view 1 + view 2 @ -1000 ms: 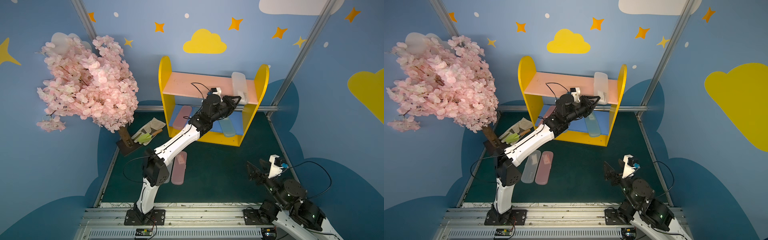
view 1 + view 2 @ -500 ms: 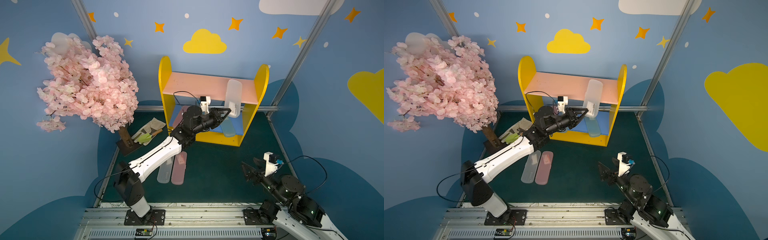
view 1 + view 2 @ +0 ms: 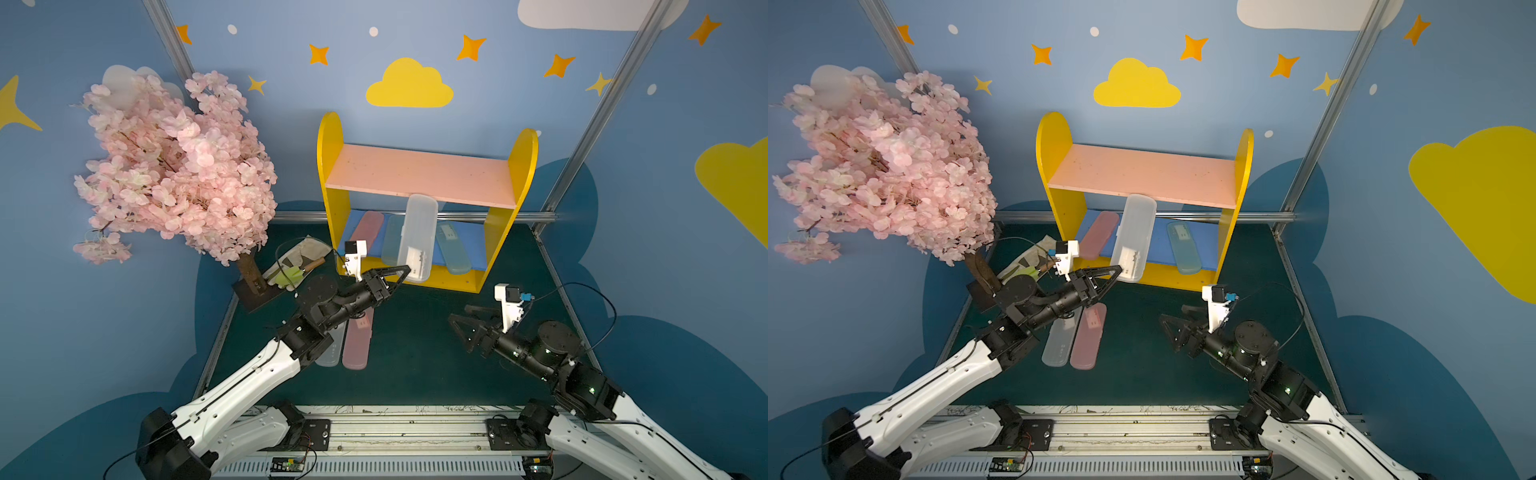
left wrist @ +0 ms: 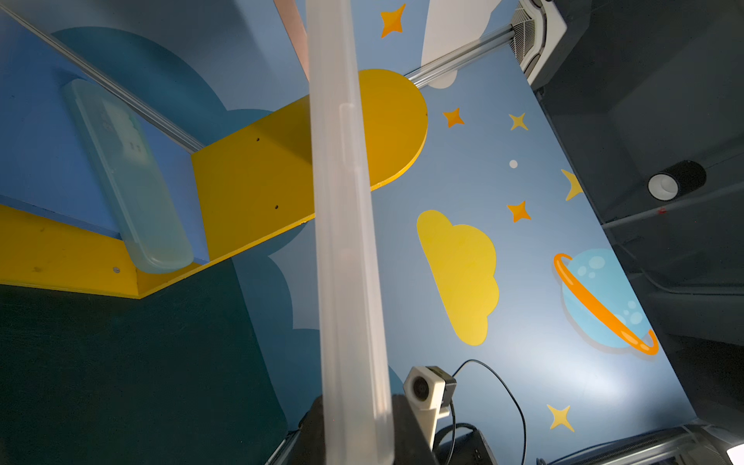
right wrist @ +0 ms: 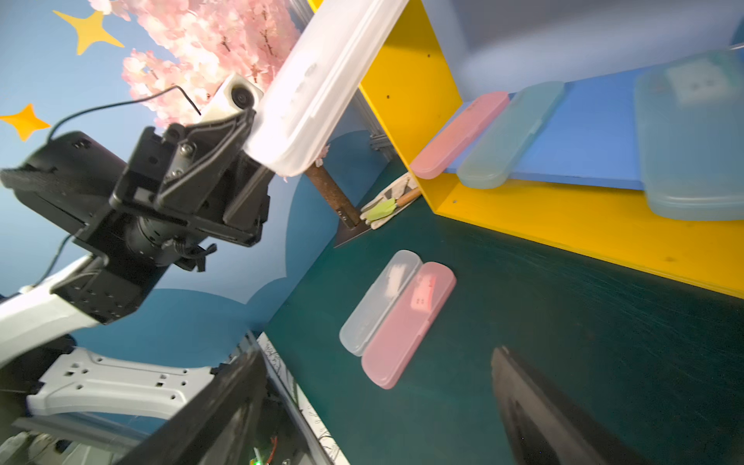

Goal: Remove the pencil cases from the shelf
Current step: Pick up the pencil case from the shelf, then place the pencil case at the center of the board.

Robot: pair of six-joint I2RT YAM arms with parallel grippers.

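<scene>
Hovering over the green mat (image 3: 415,365) at near right, the right gripper (image 3: 458,313) has its jaws apart and holds nothing. Left of it, a frosted white case (image 3: 1059,340) and a pink case (image 3: 1088,336) lie side by side, touching, on the mat. Just beyond them the left gripper (image 3: 405,272) is clamped on the near end of another frosted white case (image 3: 417,232), which is raised clear of the mat in front of the shelf (image 3: 330,166). On the blue lower board (image 3: 1158,245) lie a pink shelf case (image 3: 368,230) at left, a pale blue case (image 3: 390,241) beside it, and a labelled pale blue case (image 3: 453,249) at right.
</scene>
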